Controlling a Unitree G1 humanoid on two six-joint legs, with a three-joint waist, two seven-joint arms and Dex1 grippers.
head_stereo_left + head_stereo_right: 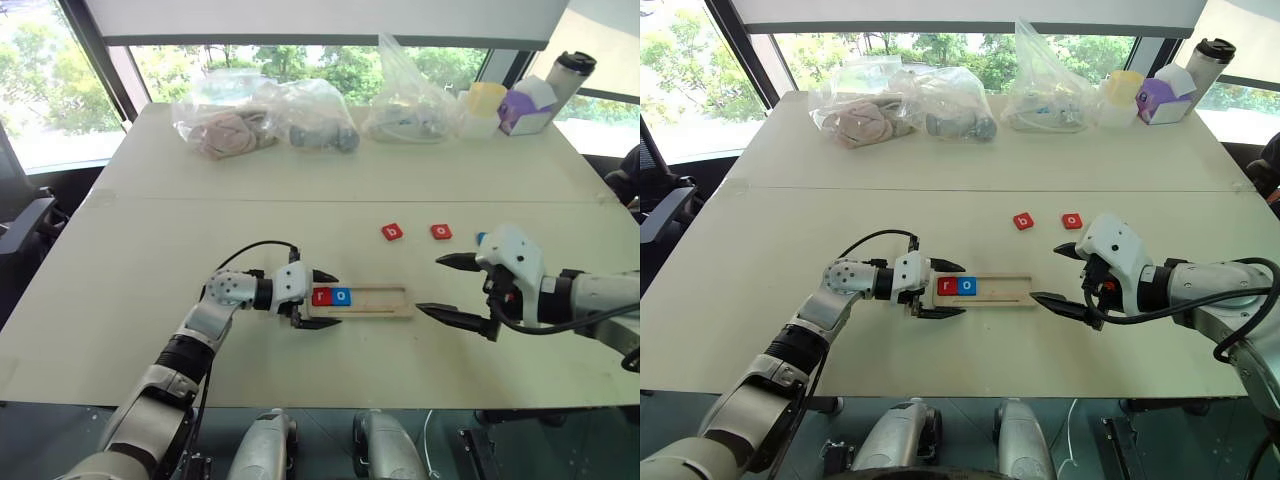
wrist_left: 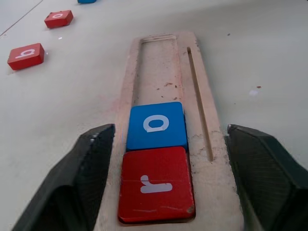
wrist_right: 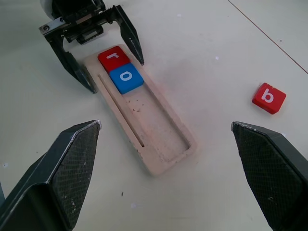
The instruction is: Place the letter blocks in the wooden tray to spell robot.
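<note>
The long pale wooden tray (image 1: 372, 301) lay on the table and held a red "r" block (image 1: 321, 296) and a blue "o" block (image 1: 342, 296) at its left end. The left gripper (image 1: 322, 299) straddled that end, fingers apart, gripping nothing. The right gripper (image 1: 452, 287) hovered wide open beyond the tray's other end. A red "b" block (image 1: 393, 232) and a red "o" block (image 1: 441, 232) lay loose farther back.

Pale table (image 1: 150, 250) — bright windows (image 1: 60, 80) behind

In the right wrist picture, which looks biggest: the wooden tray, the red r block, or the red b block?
1. wooden tray, by far the largest.
2. red r block and red b block: they look about alike, so no ranking.
</note>
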